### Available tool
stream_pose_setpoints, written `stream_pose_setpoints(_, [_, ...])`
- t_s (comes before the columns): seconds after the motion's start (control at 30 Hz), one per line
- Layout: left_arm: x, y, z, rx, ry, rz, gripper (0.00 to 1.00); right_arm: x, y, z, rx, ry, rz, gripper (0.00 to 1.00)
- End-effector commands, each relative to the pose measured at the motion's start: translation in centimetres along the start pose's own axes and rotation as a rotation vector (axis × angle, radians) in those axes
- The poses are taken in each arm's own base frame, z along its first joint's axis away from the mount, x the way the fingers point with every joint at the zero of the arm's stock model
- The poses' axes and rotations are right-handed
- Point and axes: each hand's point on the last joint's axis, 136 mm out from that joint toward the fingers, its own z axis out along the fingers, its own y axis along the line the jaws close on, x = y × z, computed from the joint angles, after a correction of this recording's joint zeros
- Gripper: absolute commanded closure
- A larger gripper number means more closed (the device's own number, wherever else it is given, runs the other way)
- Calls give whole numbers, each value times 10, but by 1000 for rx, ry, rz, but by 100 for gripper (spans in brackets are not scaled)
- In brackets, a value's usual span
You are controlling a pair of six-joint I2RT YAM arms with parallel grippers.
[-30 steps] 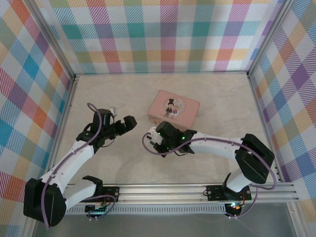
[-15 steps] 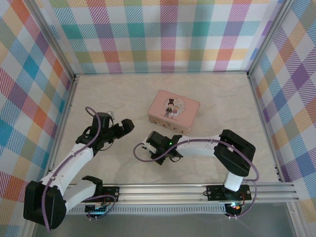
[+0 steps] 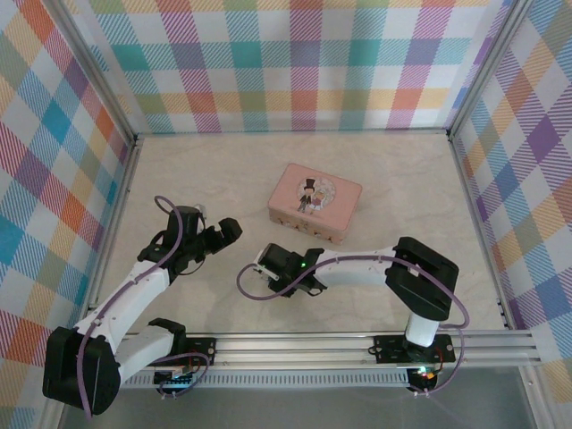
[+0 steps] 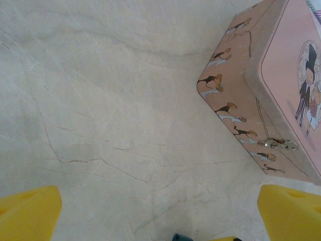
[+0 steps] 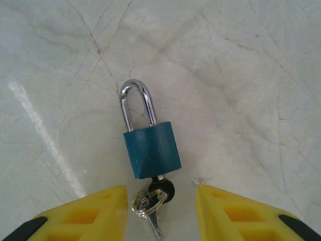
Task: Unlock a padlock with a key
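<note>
Marbled counter (image 5: 241,75) runs under everything. Nearest me, my right fingers (image 5: 88,213) stand parted either side of the key (image 5: 160,192), gripping nothing; I judge they straddle it ready to pinch and turn it. It sits in the base of the padlock (image 5: 152,150), with a small ring (image 5: 143,205) hanging off it. The lock lies flat just beyond: teal body, bright shackle (image 5: 134,83) seated, apparently locked. Further off, my left fingers (image 4: 27,211) hang spread wide and empty near the tin (image 4: 281,75), clear of the work.

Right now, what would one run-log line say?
right gripper: open, flanking key | key: in padlock | padlock: flat on table | left gripper: open, empty
</note>
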Motion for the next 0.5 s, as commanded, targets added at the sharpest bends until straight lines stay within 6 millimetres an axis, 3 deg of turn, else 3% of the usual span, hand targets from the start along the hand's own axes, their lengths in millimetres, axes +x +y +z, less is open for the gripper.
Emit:
stream_pose_setpoints(0.0, [-4, 5, -3, -5, -21, -20, 0, -14, -6, -21, 24, -55, 29, 55])
stream_pose_setpoints(0.2, [-6, 2, -2, 2, -20, -16, 0, -23, -17, -37, 18, -104, 109, 43])
stream_pose_setpoints(0.23, [-6, 1, -2, 2, -19, -15, 0, -26, -20, -40, 18, -114, 125, 33])
stream_pose_setpoints(0.27, [-7, 0, -2, 4, -17, -13, 0, -27, -23, -42, 16, -125, 139, 0])
stream_pose_setpoints(0.47, [-14, -6, -6, 7, -33, 18, 0, -48, -49, -68, 20, -238, 249, 0])
